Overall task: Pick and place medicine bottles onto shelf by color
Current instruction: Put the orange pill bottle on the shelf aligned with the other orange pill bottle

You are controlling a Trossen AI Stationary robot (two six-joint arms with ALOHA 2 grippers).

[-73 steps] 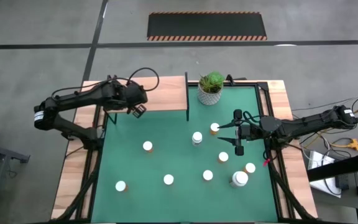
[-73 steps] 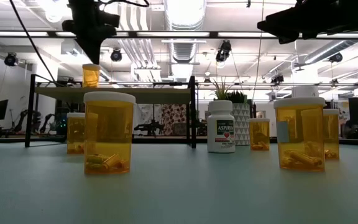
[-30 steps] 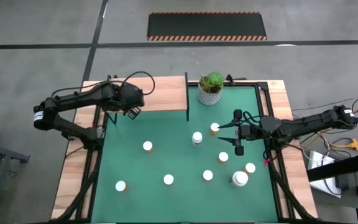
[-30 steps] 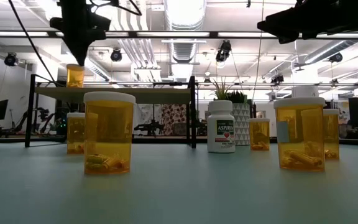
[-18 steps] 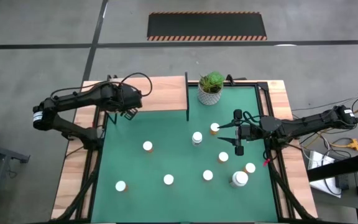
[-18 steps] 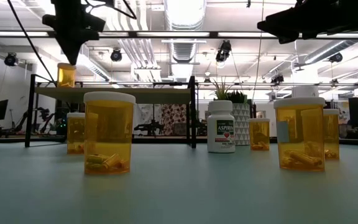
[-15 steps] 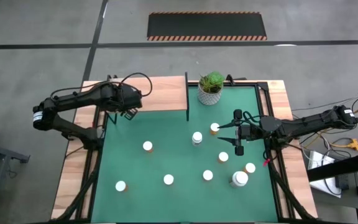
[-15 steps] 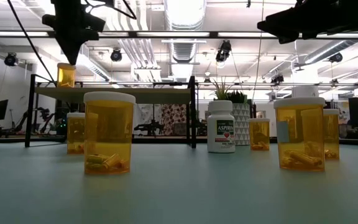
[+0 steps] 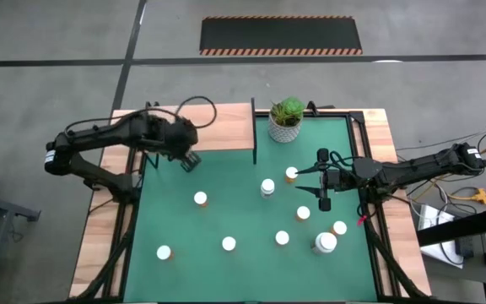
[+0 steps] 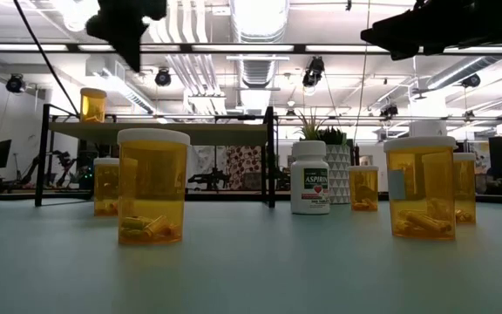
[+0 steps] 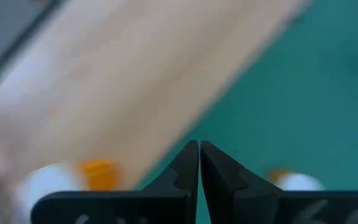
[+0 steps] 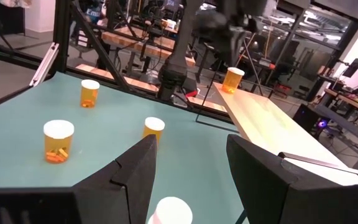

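High: our left gripper [image 9: 191, 160] hovers past the shelf [image 9: 218, 127] edge | Low: orange bottle [image 10: 93, 104] stands on shelf, beside the gripper | Left wrist: fingers clenched, empty | Right wrist: right gripper [image 12: 191, 163] released above bottles.

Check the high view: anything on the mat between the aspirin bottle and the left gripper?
Nothing: in the high view the green mat lies bare between the aspirin bottle and the left gripper.
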